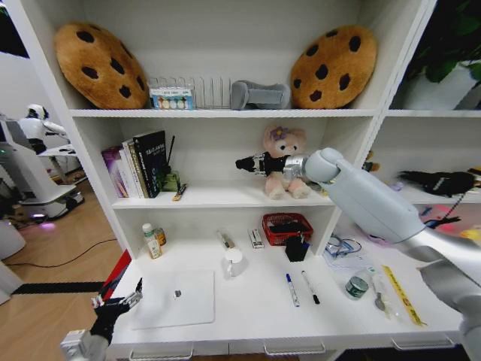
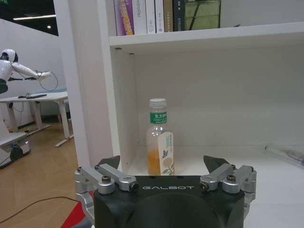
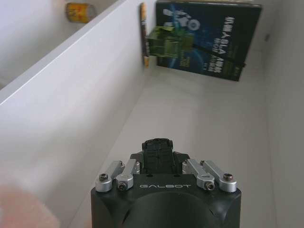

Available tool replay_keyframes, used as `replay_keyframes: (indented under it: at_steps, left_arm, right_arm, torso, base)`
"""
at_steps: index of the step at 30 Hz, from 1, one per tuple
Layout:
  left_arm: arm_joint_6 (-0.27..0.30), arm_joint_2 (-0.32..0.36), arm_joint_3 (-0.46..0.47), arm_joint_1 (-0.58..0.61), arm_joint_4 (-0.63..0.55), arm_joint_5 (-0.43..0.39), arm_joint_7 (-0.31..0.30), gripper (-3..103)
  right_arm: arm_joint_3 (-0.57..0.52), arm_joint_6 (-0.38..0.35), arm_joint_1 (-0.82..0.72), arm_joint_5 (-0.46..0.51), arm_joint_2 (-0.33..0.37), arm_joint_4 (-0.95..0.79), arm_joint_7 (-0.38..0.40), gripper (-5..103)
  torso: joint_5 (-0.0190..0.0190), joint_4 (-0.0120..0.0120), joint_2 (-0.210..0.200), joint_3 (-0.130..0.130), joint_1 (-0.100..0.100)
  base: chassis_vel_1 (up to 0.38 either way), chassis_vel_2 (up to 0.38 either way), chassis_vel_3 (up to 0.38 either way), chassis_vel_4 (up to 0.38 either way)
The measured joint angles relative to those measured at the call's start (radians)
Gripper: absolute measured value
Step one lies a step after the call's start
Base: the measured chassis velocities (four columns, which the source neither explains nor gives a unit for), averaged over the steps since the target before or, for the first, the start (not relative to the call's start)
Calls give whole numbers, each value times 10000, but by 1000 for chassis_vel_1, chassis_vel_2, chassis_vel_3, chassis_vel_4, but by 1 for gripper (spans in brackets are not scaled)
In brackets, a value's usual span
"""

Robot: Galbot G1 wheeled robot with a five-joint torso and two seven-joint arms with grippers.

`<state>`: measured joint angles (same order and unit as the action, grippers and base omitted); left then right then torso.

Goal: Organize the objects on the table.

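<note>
Landmark: the silver laptop (image 1: 176, 297) lies closed on the table (image 1: 255, 320), near its front edge at the robot's left; all places below are given from it

Right gripper: the right gripper (image 1: 246, 163) is raised to the middle shelf (image 1: 218, 197), well above the laptop and behind it, just beside the pink plush bear (image 1: 284, 162); in the right wrist view its fingers (image 3: 156, 154) are clenched together on a small black piece (image 3: 156, 146), which I cannot identify for sure

Shelf ahead of it: the books (image 1: 143, 164) and a green translucent thing (image 3: 170, 42) stand at the far end of that shelf, above the laptop

Left gripper: the left gripper (image 1: 119, 303) hangs just beside the laptop's left edge, at the table corner; its fingers (image 2: 114, 173) are spread apart and grasp nothing, and a juice bottle (image 2: 160, 145) stands beyond them, behind the laptop

Still on the table: the two marker pens (image 1: 301, 288) lie to the right of the laptop, apart from each other; the green-lidded jar (image 1: 357, 286) is further right; a red basket (image 1: 286, 227) and a white cup (image 1: 234, 262) stand behind and to the right

Done so far: maybe one small piece is going to the shelf, if the right gripper really carries one

Left to do: in my judgement most of the work remains, because the pens, the jar and the laptop look untouched
</note>
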<state>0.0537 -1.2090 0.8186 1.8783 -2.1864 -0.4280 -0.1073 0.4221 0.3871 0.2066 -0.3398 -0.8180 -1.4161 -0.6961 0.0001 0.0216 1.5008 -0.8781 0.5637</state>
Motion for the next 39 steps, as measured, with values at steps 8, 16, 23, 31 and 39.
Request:
replay_keyframes:
  at_steps: [8,16,23,31,39]
  left_arm:
    - [-60,-468,-125,-428,8,-34,92,98]
    - [-258,-1123,-173,-573,-87,67,311,100]
    - [-204,-1128,-147,-742,-290,-89,292,100]
    - [-203,-1134,-80,-686,-337,-152,292,100]
    - [-179,-990,-202,-580,-355,-95,285,100]
  right_arm:
    - [476,1230,121,-1539,39,-727,-339,33]
    - [1733,1592,731,-2339,-431,-1068,-1188,33]
    - [2167,2065,1027,-2883,-893,-855,-2059,33]
    - [2180,2176,1025,-3014,-1069,-646,-2517,7]
    - [1862,1340,969,-2309,-916,-928,-656,0]
  torso:
    - [-3,-3,0,0,0]
    - [-3,-6,0,0,0]
    - [-3,-4,1,0,-2]
    - [-1,-1,1,-1,1]
    - [-3,-5,1,0,0]
  base:
    - [0,0,0,0]
    - [0,0,0,0]
    - [0,0,0,0]
    - [0,0,0,0]
    - [0,0,0,0]
